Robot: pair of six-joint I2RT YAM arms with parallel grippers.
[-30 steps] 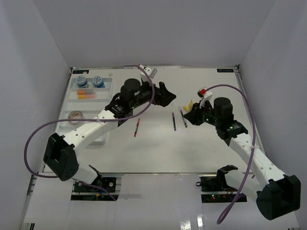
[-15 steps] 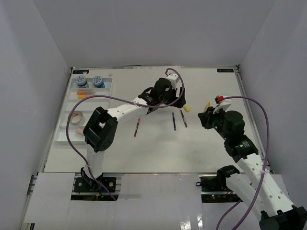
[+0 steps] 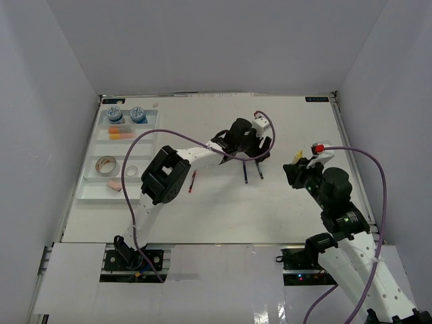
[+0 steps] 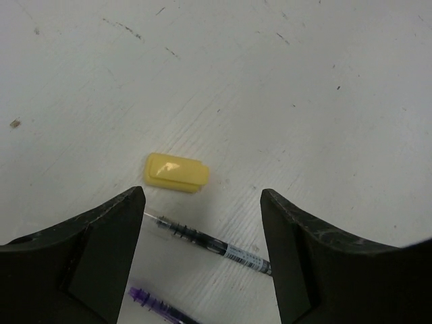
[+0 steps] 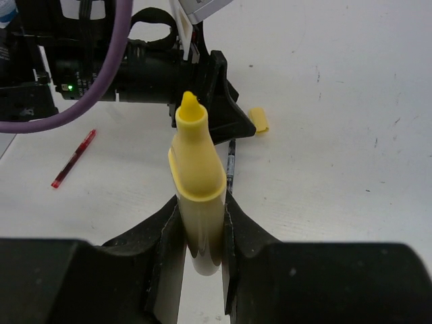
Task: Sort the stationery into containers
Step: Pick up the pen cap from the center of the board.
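Left fingers [image 4: 101,250] are spread wide over a yellow marker cap lying mid-surface [image 4: 304,101] beside a black pen [image 4: 216,246]. Right fingers [image 5: 162,250] pinch a yellow marker [image 5: 199,162] at the right, well apart from the white tray [image 3: 145,135] at the left.

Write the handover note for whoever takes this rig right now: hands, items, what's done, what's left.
Left hand: open and empty, hovering over the small yellow piece lying on the table.
Right hand: shut on the yellow marker, held above the table.
Done: the tray holds two blue-white tubs, orange and pink items, the tape roll, the clear roll and a pink piece.
Left: the red pen, two dark pens, the small yellow piece and the held marker are not yet in the tray.
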